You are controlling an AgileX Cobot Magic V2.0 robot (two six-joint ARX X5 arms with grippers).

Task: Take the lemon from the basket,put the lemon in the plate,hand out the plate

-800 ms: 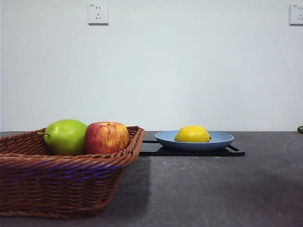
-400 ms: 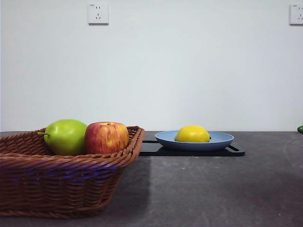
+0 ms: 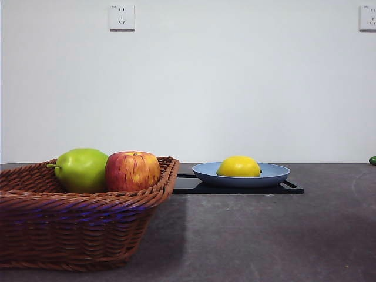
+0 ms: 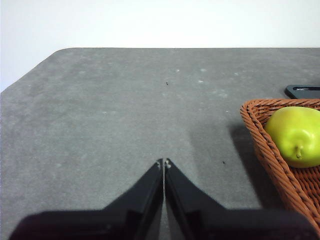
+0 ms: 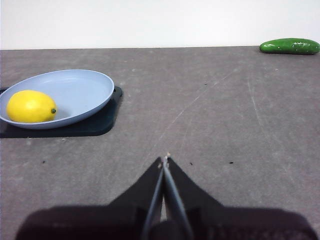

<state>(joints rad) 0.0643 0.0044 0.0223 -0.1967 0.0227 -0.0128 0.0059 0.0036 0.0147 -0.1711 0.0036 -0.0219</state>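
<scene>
The lemon (image 5: pixel 31 106) already lies in the plate (image 5: pixel 82 87), which rests on a black tray (image 5: pixel 95 122); what remains, I judge, is handing the plate out. That move turns on the right tool (image 5: pixel 164 161): the plate lies ahead of its tips and off to one side, well apart, with bare surface (image 5: pixel 210 110) between. The lemon's long axis runs roughly crosswise to the tool's pointing direction. The right tool's jaws are together, empty. The left tool (image 4: pixel 164 164), jaws also together, sits near the basket (image 4: pixel 260 140) and farther from the plate, so the right arm looks the nearer.

Counted: one lemon, one plate, one basket, one tray, one green pear-like fruit (image 3: pixel 82 169), one apple (image 3: pixel 133 171), one cucumber (image 5: pixel 290 46).
</scene>
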